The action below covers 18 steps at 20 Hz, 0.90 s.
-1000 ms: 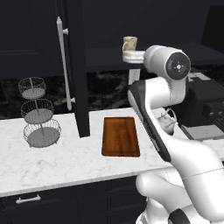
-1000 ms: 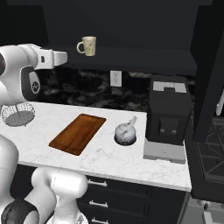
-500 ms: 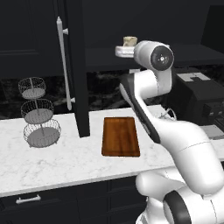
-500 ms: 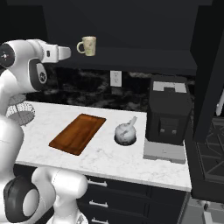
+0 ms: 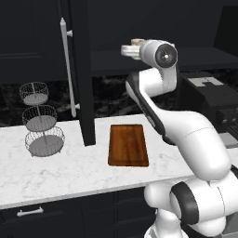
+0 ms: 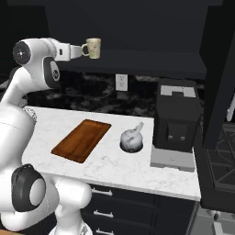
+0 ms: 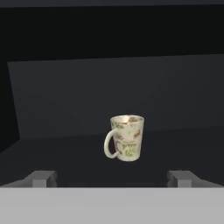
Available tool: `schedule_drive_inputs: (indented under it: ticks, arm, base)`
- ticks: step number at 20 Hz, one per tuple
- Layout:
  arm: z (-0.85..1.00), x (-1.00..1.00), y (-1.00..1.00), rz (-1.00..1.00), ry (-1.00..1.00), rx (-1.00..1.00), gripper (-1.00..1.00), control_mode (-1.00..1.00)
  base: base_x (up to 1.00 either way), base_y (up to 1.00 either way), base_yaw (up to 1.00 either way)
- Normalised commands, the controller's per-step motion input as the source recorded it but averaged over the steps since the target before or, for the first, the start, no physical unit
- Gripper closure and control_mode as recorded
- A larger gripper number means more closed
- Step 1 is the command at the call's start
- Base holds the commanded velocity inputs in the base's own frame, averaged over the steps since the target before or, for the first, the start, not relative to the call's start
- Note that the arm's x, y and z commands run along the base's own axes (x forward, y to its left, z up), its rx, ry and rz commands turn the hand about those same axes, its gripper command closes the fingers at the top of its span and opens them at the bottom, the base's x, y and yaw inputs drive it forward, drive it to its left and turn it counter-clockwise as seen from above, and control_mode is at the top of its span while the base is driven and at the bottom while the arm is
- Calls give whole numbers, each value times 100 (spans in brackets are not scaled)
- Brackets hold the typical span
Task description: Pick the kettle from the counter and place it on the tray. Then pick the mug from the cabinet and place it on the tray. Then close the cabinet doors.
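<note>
Swung up and forward since a second ago, gripper now level with the cabinet shelf, jaws spread wide, grasping nothing; just ahead stands mug; lower down, tray bare, then kettle beside it on counter

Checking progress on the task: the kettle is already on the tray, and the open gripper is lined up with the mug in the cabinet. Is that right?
Not quite. The kettle is not on the tray; the right base view shows it standing on the counter beside the tray, apart from it. The rest holds: the open gripper is lined up with the mug in the cabinet.
</note>
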Motion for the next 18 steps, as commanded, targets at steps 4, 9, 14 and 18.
schedule_drive_inputs:
  ticks: [4,9,14,18]
  arm:
    - [0,37,0,0,0,0,-100,-100]
    - [-1,34,-11,0,1,1,-100,-100]
    - [-15,33,-12,0,2,1,-100,-100]
    - [-9,33,-6,0,2,1,-100,-100]
  base:
    - [0,0,0]
    - [0,0,0]
    - [0,0,0]
    - [0,0,0]
